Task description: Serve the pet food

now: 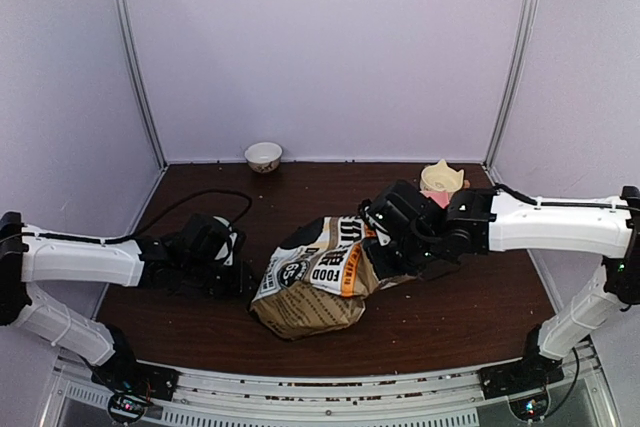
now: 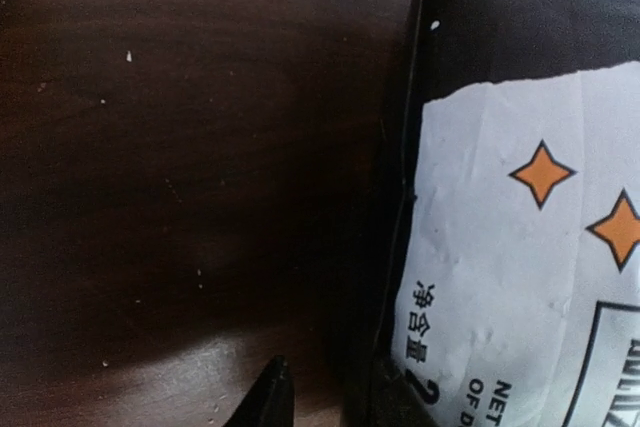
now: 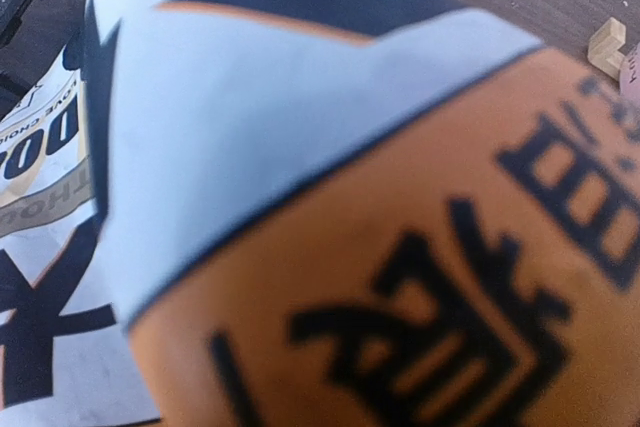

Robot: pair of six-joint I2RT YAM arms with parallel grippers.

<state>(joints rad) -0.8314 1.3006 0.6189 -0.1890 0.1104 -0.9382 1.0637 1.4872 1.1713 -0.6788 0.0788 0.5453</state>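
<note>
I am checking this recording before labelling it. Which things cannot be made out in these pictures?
Pet food: none shows; the bag is opaque in every view.
Right gripper fingers: blurred bag print fills the right wrist view.
Left gripper opening: the left wrist view's bottom edge leaves one fingertip.
White bowl contents: too small, top view.

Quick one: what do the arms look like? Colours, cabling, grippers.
Left arm and right arm match: white tubular links, black joints. Left gripper and right gripper are black. A black cable loops from the left wrist; a shorter cable crosses the right forearm.
</note>
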